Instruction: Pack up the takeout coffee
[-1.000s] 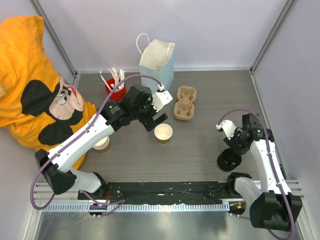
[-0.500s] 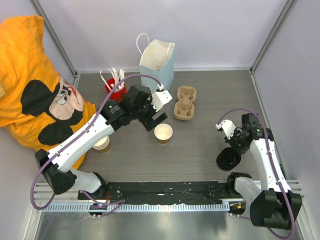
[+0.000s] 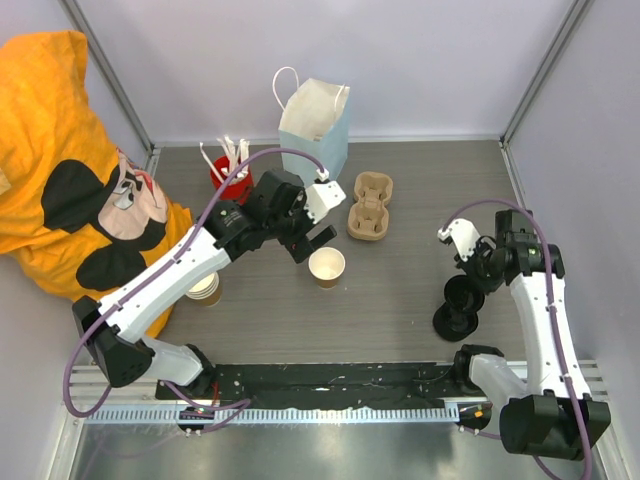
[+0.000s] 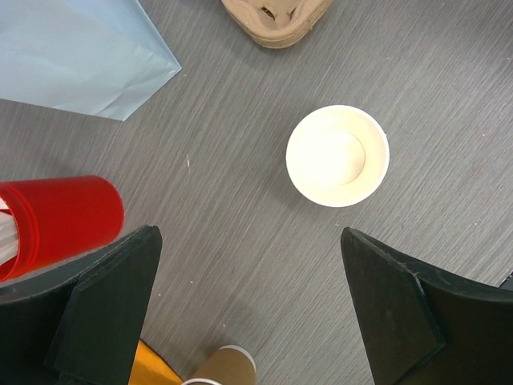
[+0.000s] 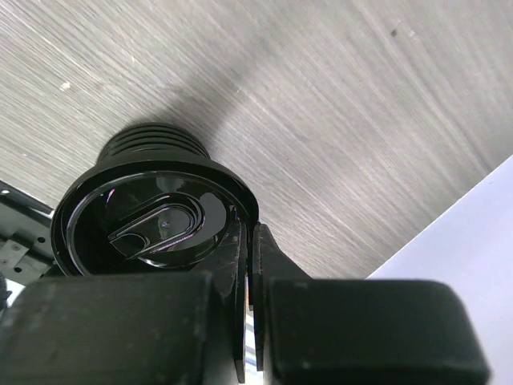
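Right wrist view: jaws pinch black lid (image 5: 152,228), rim part-hidden.

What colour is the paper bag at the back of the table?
The bag is pale blue, white inside; best in the top external view.

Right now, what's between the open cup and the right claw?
Nothing. In the top view the table is bare between the lidless cup and the right claw, which is shut on a black lid over the lid stack.
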